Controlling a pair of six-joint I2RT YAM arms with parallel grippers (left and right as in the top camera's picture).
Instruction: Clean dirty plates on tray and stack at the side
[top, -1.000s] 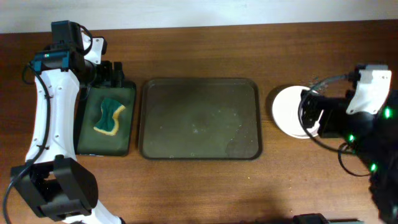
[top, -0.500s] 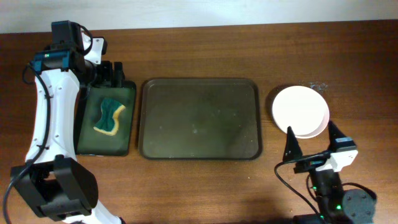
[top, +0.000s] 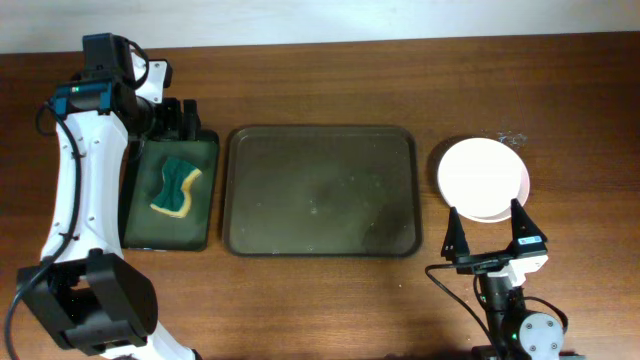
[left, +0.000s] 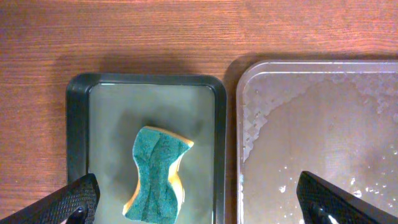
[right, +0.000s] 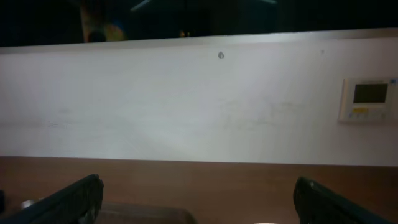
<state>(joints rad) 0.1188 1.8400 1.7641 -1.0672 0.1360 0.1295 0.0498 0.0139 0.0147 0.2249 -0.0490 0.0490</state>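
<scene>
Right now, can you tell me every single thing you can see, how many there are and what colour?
table: one, brown wood, under everything
big tray: one, dark brown-grey, middle of the table, nothing on it but wet spots
small tray: one, black, just left of the big tray
sponge: one, green on top with a yellow side, lying in the small tray
plates: one stack, white, on the table right of the big tray; at least two, the exact count is hidden
wall: one, white, behind the table
wall panel: one, pale, on the wall
left gripper: one, black, open, above the small tray's far end
right gripper: one, black, open, at the near edge of the plates
</scene>
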